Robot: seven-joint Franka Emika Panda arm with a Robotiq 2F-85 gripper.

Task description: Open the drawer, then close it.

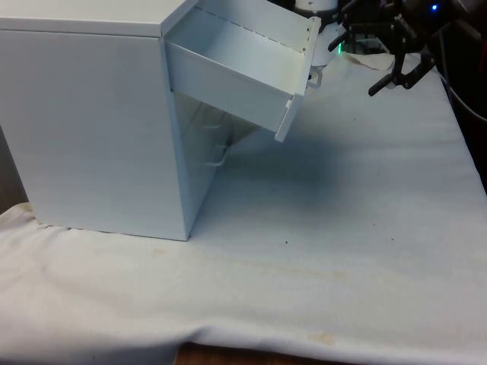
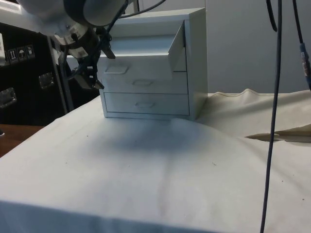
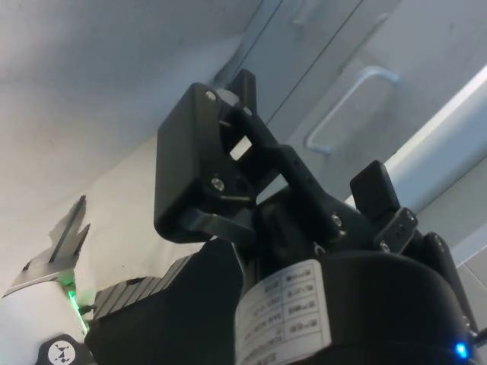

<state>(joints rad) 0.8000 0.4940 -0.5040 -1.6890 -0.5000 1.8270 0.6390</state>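
Note:
A white chest of drawers (image 1: 91, 122) stands at the front view's left, side on to that camera. Its top drawer (image 1: 236, 76) is pulled far out, and the inside looks bare. The drawer's front (image 2: 141, 65) with its handle (image 2: 116, 69) faces the side view. My black gripper (image 1: 394, 82) hangs off the drawer front, to the front view's right of the handle (image 1: 313, 76) and not touching it. The gripper (image 2: 92, 77) is open with nothing between its fingers. In the wrist view a curved drawer handle (image 3: 350, 106) lies beyond the gripper (image 3: 304, 129).
The two lower drawers (image 2: 145, 104) are closed. Dark cables (image 2: 277, 97) hang down at the side view's right. The white cloth (image 1: 342, 228) stretches in front of the chest, and the table's near edge (image 1: 228, 356) shows at the bottom.

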